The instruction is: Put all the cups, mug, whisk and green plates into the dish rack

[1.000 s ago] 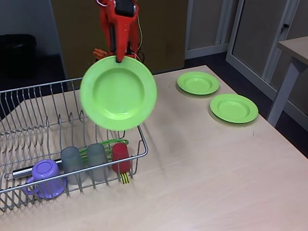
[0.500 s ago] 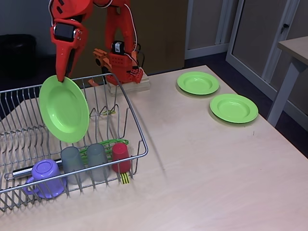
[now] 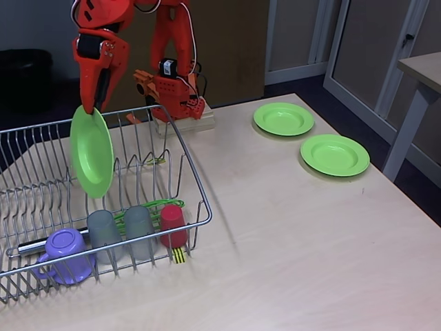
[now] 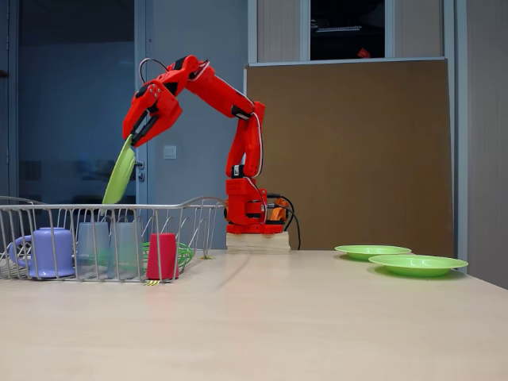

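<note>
Plate: as it hangs tilted above the rack, we see the round green plate [image 3: 91,152] pinched at its rim.
Gripper: the gripper [image 3: 89,107] clamps it.
Rack: wire rack [image 3: 186,189] holds mug [image 3: 63,254], cups [image 3: 103,231].
Table: two plates [image 3: 334,154] lie apart.

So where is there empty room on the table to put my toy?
The table is bare in front, between the dish rack and the two green plates. The rack's front row is crowded with the mug, cups and whisk, and the gripper holds a plate above it.
</note>
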Motion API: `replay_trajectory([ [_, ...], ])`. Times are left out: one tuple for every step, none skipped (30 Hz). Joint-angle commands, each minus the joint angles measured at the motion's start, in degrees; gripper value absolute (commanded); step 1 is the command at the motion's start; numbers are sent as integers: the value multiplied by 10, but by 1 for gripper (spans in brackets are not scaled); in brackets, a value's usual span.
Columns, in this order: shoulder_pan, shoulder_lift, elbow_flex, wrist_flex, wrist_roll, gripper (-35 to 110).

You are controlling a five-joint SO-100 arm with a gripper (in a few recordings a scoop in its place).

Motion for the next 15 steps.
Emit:
replay_trajectory([
  [9, 50, 25, -3, 6, 0],
  [10, 57, 33, -4, 8, 0],
  [10, 63, 40, -5, 10, 0],
  [11, 69, 47, -5, 11, 0],
  [11, 74, 54, -5, 12, 0],
  [13, 79, 62, -6, 12, 0],
  [16, 82, 67, -6, 12, 0],
  [18, 83, 72, -8, 12, 0],
  [20, 86, 78, -10, 11, 0],
  [23, 88, 84, -13, 11, 0],
  [25, 89, 90, -16, 11, 0],
  [28, 89, 95, -18, 9, 0],
  [32, 89, 99, -21, 7, 0],
  [35, 89, 103, -24, 5, 0],
  [39, 89, 106, -27, 2, 0],
])
